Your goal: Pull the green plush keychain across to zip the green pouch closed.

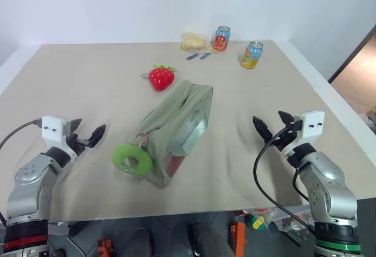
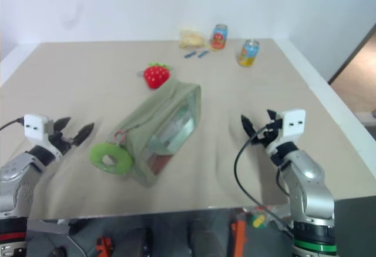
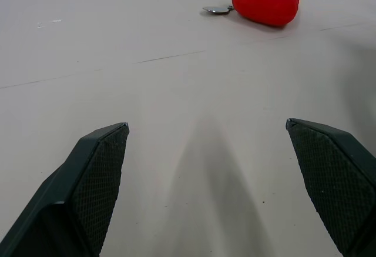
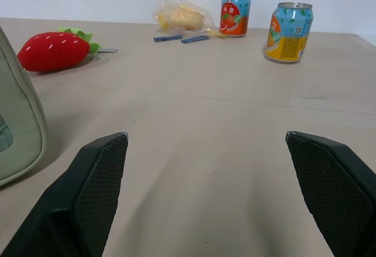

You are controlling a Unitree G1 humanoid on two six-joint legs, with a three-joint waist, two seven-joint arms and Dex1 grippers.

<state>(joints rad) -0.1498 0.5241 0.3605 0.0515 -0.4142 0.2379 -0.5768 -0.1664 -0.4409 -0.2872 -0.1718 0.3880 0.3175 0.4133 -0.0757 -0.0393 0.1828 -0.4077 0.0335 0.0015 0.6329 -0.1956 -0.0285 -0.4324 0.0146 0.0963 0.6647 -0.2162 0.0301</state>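
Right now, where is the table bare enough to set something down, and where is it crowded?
Bare: the table's left stretch, from the left claw to the strawberry plush, and between the green pouch and right claw. Crowded: far edge, with two cans and snack bag.

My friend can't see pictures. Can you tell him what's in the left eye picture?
A green pouch lies in the middle of a tan table, with a green plush keychain at its near end. The left gripper and right gripper hover open at either side. A strawberry plush and two cans sit farther back.
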